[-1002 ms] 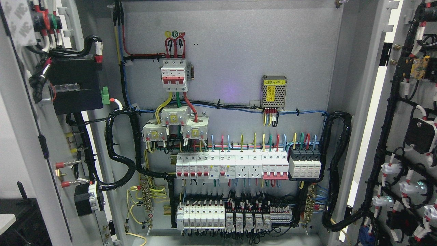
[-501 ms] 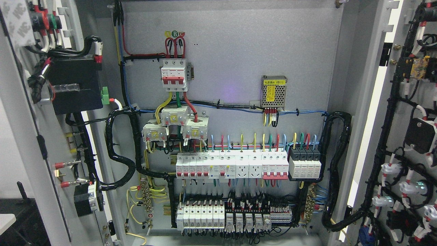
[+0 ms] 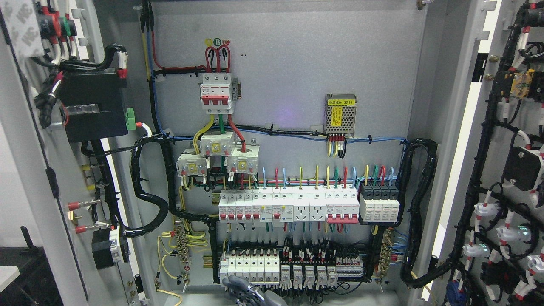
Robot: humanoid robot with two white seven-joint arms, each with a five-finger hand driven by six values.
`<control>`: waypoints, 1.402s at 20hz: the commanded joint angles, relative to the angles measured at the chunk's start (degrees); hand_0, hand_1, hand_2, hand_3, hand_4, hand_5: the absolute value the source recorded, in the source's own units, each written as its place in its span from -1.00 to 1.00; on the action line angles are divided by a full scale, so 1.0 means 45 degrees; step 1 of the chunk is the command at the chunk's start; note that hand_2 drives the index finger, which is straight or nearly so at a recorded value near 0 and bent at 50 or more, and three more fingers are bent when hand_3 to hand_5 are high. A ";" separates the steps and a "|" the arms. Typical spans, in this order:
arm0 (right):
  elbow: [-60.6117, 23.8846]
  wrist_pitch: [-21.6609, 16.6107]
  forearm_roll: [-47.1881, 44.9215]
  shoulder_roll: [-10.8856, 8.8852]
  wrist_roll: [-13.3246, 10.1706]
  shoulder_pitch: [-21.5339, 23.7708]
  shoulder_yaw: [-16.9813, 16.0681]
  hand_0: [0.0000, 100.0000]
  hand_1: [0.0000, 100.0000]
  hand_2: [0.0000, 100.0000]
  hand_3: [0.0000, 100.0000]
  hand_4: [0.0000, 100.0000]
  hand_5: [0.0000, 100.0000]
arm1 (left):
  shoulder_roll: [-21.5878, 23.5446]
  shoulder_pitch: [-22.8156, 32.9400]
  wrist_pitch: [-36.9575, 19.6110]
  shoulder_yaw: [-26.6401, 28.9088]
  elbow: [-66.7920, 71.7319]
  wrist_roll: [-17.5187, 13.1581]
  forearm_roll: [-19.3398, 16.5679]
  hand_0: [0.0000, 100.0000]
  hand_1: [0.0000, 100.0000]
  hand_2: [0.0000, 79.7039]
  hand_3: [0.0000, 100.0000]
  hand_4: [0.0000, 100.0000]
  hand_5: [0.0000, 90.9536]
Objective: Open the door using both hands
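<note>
2 doors [image 3: 25,170] open, 1 hand [image 3: 250,293]

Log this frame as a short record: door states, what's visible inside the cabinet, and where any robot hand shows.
left door: swung open, wiring on its inner face
right door: swung open, black cable harness on its inner face
cabinet back panel: exposed, grey
top breaker: white with red levers
power supply: metal mesh box, yellow label
breaker row: mid-panel
hand: grey, at bottom edge below the lower terminals; side unclear
</note>
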 commanded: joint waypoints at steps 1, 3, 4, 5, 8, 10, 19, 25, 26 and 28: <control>-0.0156 -0.0457 0.0013 -0.0781 -0.0003 0.0617 -0.1131 -0.24 -1.00 -1.00 -1.00 -1.00 -1.00 | 0.0118 0.2246 -0.0026 -0.1718 -0.5715 -0.0006 -0.0050 -1.00 -1.00 -1.00 -1.00 -1.00 -1.00; -0.0370 -0.0476 0.0032 -0.0957 -0.0003 0.0870 -0.1131 -0.24 -1.00 -1.00 -1.00 -1.00 -1.00 | 0.0546 0.2990 -0.0065 -0.2383 -0.7476 -0.0025 -0.0031 -1.00 -1.00 -1.00 -1.00 -1.00 -1.00; -0.0448 -0.0495 0.0032 -0.1054 0.0016 0.0949 -0.1131 -0.24 -1.00 -1.00 -1.00 -1.00 -1.00 | 0.0800 0.3418 -0.0239 -0.2560 -0.8354 -0.0064 -0.0031 -1.00 -1.00 -1.00 -1.00 -1.00 -1.00; -0.0546 -0.0496 0.0052 -0.1152 -0.0003 0.1046 -0.1131 -0.24 -1.00 -1.00 -1.00 -1.00 -1.00 | 0.0938 0.3829 -0.0570 -0.2755 -0.9136 -0.0200 -0.0031 -1.00 -1.00 -1.00 -1.00 -1.00 -1.00; -0.1033 -0.0786 0.0149 -0.1347 -0.0275 0.1592 -0.1131 -0.24 -1.00 -1.00 -1.00 -1.00 -1.00 | 0.1600 0.4767 -0.2150 -0.3496 -1.1033 -0.0435 0.0067 -1.00 -1.00 -1.00 -1.00 -1.00 -1.00; -0.1424 -0.1392 0.0169 -0.1445 -0.0841 0.2061 -0.1112 -0.24 -1.00 -1.00 -1.00 -1.00 -1.00 | 0.1992 0.5179 -0.2914 -0.4063 -1.2049 -0.0435 0.0106 -1.00 -1.00 -1.00 -1.00 -1.00 -1.00; -0.3962 -0.2643 0.0930 -0.2324 -0.0805 0.4833 -0.1131 -0.24 -1.00 -1.00 -1.00 -1.00 -1.00 | 0.3691 0.5958 -0.4650 -0.5725 -1.6287 -0.0455 0.2293 -1.00 -1.00 -1.00 -1.00 -1.00 -1.00; -0.4570 -0.4066 0.2062 -0.2519 -0.0765 0.6143 -0.1483 -0.24 -1.00 -1.00 -1.00 -1.00 -1.00 | 0.3927 0.5981 -0.5319 -0.5746 -1.8067 -0.0357 0.2372 -1.00 -1.00 -1.00 -1.00 -1.00 -1.00; -0.4590 -0.4399 0.2199 -0.2675 -0.0784 0.6280 -0.1502 -0.24 -1.00 -1.00 -1.00 -1.00 -1.00 | 0.3927 0.5942 -0.5493 -0.5726 -1.8360 -0.0338 0.2391 -1.00 -1.00 -1.00 -1.00 -1.00 -1.00; -0.4803 -0.4946 0.2608 -0.2948 -0.0823 0.6748 -0.1541 -0.24 -1.00 -1.00 -1.00 -1.00 -1.00 | 0.3908 0.5942 -0.5980 -0.5648 -1.8751 -0.0338 0.2391 -1.00 -1.00 -1.00 -1.00 -1.00 -1.00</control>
